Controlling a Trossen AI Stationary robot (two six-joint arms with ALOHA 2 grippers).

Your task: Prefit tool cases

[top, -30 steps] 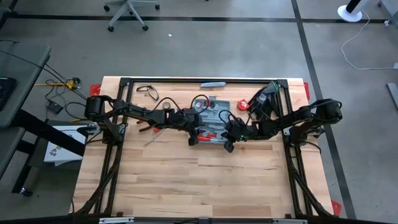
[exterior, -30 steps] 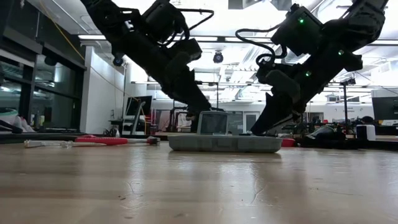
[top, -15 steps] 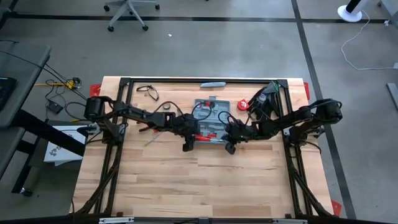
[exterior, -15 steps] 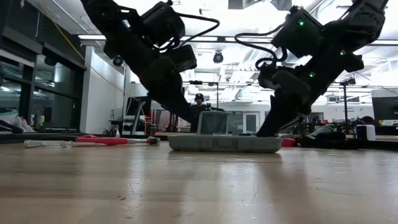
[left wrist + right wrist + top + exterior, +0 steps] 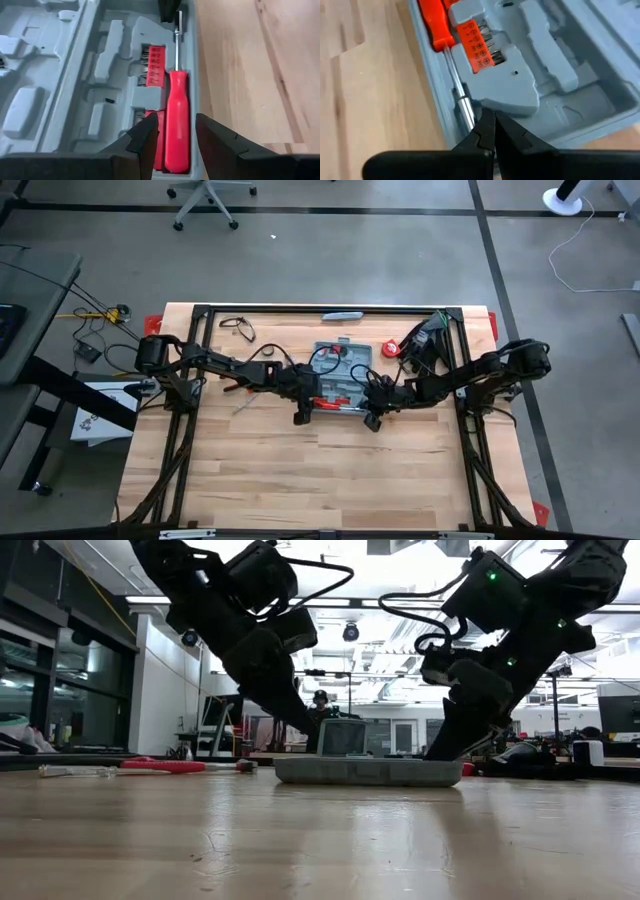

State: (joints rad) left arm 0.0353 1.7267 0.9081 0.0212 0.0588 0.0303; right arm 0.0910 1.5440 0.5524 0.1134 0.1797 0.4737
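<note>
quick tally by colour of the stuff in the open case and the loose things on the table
Red, in the tool case: 2, a screwdriver and a bit holder.
Red, loose on the table: 2, a round item and a long tool.
Grey-blue: 1, a slim bar.
Total: 5

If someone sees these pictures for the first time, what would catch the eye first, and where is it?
First, the open blue-grey tool case at the middle of the table, with both dark arms meeting over it. A red-handled screwdriver lies in its slot along one edge of the case, beside a red bit holder. The left hand has its fingers open on either side of the handle, while the right hand is shut at the tip end of the shaft.
</note>
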